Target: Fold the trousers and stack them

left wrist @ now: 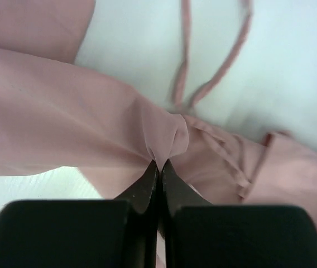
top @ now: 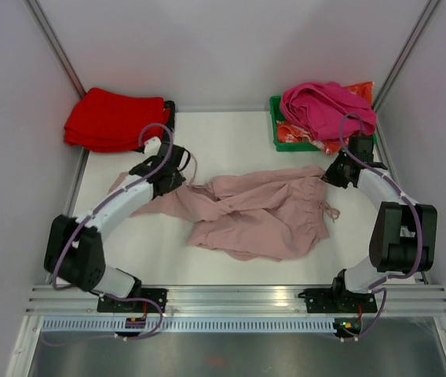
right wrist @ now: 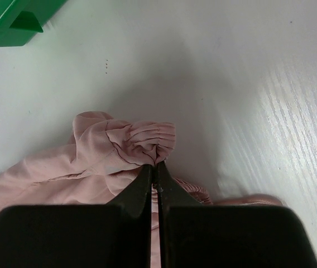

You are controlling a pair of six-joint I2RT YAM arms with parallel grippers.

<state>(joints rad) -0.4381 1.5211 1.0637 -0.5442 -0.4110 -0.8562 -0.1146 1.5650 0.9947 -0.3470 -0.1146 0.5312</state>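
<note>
The trousers lay crumpled in the middle of the bench, between the two arms. The left fingers were pinched shut on a peak of fabric at one end. The right fingers were clamped on gathered cloth at the other, I'd guess to stretch the garment flat before folding. The creases hid which leg was which, and the cords ran out of the left wrist view.

Right pincer pinches the trousers' gathered edge — green bin beyond.
</note>
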